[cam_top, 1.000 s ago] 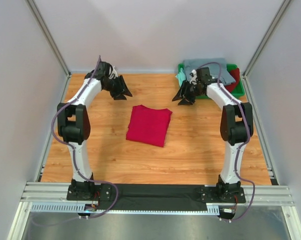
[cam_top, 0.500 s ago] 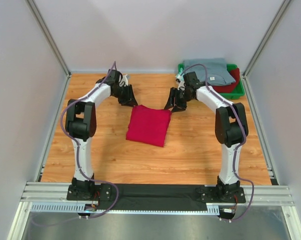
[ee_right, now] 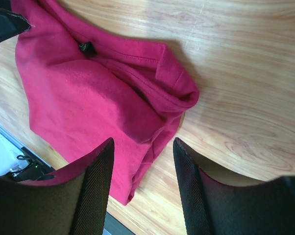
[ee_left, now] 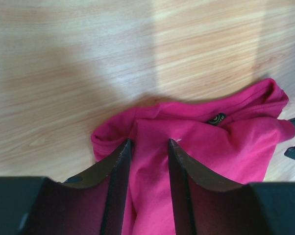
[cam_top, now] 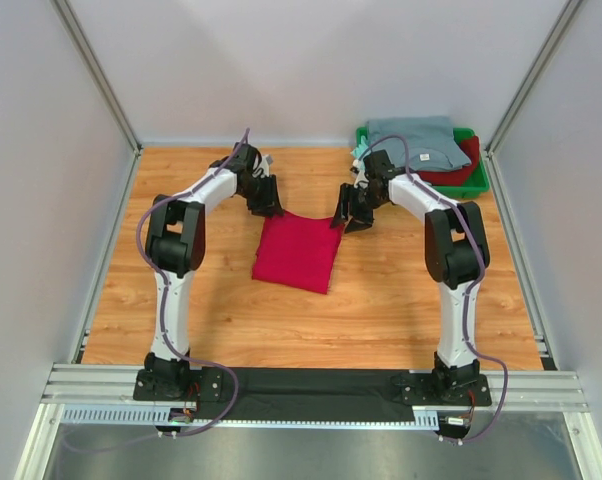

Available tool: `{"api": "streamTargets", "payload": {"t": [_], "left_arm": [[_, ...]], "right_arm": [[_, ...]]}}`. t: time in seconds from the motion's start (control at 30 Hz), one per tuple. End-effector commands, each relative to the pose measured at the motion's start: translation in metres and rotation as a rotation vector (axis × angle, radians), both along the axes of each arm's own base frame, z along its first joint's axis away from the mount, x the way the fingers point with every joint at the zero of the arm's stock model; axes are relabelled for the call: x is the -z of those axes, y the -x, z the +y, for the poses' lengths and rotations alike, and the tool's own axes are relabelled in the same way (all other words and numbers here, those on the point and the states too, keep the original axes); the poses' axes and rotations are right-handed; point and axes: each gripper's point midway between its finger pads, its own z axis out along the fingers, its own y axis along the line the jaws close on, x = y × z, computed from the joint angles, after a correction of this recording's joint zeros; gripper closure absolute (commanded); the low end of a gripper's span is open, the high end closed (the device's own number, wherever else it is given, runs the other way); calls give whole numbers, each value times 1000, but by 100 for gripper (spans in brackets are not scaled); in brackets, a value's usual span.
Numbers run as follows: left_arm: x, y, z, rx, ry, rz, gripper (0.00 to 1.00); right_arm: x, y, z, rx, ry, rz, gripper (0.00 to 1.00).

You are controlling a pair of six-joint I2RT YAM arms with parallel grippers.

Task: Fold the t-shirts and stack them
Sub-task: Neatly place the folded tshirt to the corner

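Note:
A folded crimson-red t-shirt point(cam_top: 299, 250) lies in the middle of the wooden table. My left gripper point(cam_top: 268, 208) is open at its far left corner; in the left wrist view its jaws straddle a fold of the red cloth point(ee_left: 152, 161) without closing on it. My right gripper point(cam_top: 347, 220) is open at the far right corner; the right wrist view shows the shirt's edge point(ee_right: 137, 127) between the open jaws. A grey-blue t-shirt point(cam_top: 416, 140) lies on top of a darker red one point(cam_top: 468, 160) in the tray, with a mint-green one point(cam_top: 361, 152) at the tray's left edge.
A green plastic tray point(cam_top: 478, 185) stands at the back right corner and holds the other shirts. White walls and metal frame posts enclose the table on three sides. Bare wood lies in front of the red shirt.
Both grippers have moved inward and down from the back of the table to the far corners of the red shirt. The shirt has not moved.

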Motion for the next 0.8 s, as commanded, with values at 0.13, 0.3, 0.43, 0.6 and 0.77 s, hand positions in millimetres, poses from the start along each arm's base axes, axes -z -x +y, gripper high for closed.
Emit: {"api": "streamTargets", "payload": {"t": [0.13,0.3,0.43,0.6,0.77], "left_arm": [[-9,-19,-3,-15,8,-48,63],[-13,-23,-6,-19,17,-53,74],[-17,-24,-7,-27,24,-48,80],[-25,-26,-10,-31,40,-57,86],[-36,-27,-8,-39,39,-72,100]], "right_arm": [[-6,-16,3,-7,11,-58,49],[-8,-18,4,-7,2,-58,56],[-6,-19,8,-10,-15,-49,58],[-2,-18,9,-11,-14,-38,59],[1,-20,9,0,-14,-28,86]]}}
